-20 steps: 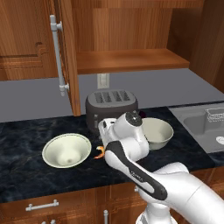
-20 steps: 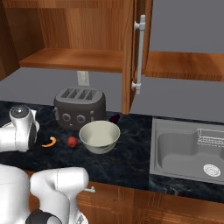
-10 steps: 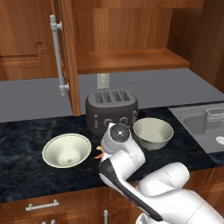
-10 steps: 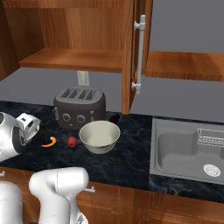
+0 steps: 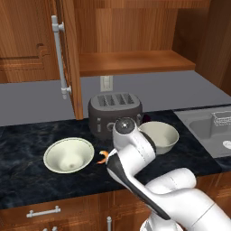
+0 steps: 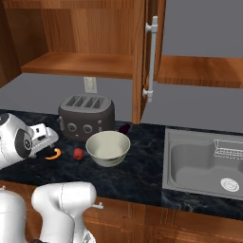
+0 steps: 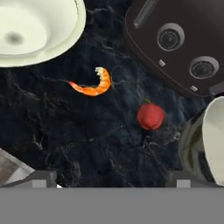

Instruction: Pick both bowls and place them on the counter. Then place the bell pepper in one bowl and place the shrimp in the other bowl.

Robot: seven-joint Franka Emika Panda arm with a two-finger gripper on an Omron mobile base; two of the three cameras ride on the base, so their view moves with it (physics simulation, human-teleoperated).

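My gripper (image 7: 113, 178) hangs open above the black counter (image 7: 87, 144), its two dark fingertips (image 7: 43, 178) wide apart with nothing between them. Just ahead of it lie the orange shrimp (image 7: 92, 85) and the red bell pepper (image 7: 150, 116), a short way apart. The wide shallow bowl (image 7: 35, 26) stands upright on the counter at upper left, the deeper bowl (image 7: 212, 144) at the right edge. From the base I see the shallow bowl (image 5: 68, 154), the shrimp (image 5: 103, 156), the deeper bowl (image 6: 107, 148) and the pepper (image 6: 78, 153). Both bowls are empty.
A dark toaster (image 6: 86, 116) stands against the wall behind the bowls. A steel sink (image 6: 204, 161) lies to the right. An open wooden cabinet with a bare shelf (image 5: 131, 61) hangs above, its door (image 5: 67, 54) swung out.
The arm has folded lower and the hand has sunk toward the counter between the two bowls. The gripper stays open. Bowls, shrimp and pepper have not moved.
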